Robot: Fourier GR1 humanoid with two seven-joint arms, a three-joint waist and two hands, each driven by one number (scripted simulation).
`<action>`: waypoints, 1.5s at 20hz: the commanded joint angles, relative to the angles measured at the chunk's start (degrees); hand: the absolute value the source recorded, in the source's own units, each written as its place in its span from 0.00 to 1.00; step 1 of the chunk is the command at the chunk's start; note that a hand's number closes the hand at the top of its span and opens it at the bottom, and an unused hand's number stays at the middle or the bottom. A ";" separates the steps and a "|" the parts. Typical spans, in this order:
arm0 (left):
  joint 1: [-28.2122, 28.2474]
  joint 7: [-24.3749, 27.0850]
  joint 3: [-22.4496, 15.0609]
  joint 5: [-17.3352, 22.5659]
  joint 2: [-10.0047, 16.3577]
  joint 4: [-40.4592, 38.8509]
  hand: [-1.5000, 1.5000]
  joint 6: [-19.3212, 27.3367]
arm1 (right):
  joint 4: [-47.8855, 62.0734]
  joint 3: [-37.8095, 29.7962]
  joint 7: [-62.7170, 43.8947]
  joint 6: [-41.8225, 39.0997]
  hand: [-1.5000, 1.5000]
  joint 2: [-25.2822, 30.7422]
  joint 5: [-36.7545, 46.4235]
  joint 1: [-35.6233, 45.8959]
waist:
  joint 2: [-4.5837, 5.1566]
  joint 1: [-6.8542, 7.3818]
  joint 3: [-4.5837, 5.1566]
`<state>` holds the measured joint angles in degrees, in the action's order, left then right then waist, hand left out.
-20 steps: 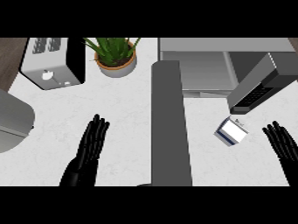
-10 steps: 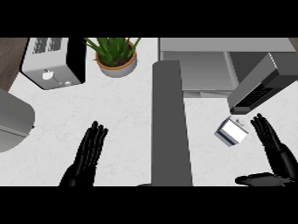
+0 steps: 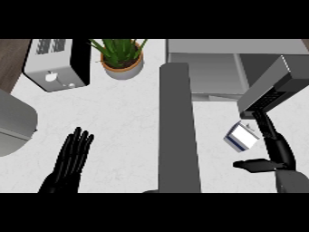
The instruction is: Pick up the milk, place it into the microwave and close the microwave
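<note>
White, blue-edged milk carton [image 3: 241, 137], tilted, just beside the open door [image 3: 277, 88] of the grey microwave [image 3: 210, 68].

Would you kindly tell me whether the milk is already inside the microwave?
No, the milk sits on the counter in front of the microwave, beside the right hand.

Bright, even light covers the counter [image 3: 123, 122]; shadows are faint. Inside the microwave [image 3: 210, 72] it is dimmer.

Left hand [image 3: 68, 159] flat – fingers straight, right hand [image 3: 280, 154] edge-on, thumb out
</note>
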<state>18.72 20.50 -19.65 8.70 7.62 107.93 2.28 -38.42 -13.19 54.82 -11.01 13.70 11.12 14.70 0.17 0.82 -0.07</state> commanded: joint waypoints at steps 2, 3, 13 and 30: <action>1.33 0.32 2.09 2.05 1.76 0.63 0.00 -2.32 | 14.05 -2.19 10.22 -0.26 0.00 3.44 0.72 5.99 | 0.04 0.11 -0.02; 2.66 -0.17 3.39 3.62 3.11 2.48 0.00 -3.24 | 13.92 -2.61 9.55 -0.16 0.00 3.18 0.09 7.50 | 0.08 0.35 -0.04; 3.14 0.26 5.83 5.71 4.71 1.80 0.00 -6.94 | 22.40 -3.33 13.35 10.57 1.00 2.57 2.95 10.78 | 0.26 0.77 -0.10; 6.16 3.27 12.20 9.06 6.79 0.35 0.00 -11.41 | 17.17 -8.04 12.20 21.94 1.00 -10.61 -2.85 8.00 | -0.17 -0.20 0.03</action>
<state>22.69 22.73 -8.91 16.53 13.40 108.14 -7.00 -20.05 -21.50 61.74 11.72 6.37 9.40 23.16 -0.14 0.73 0.23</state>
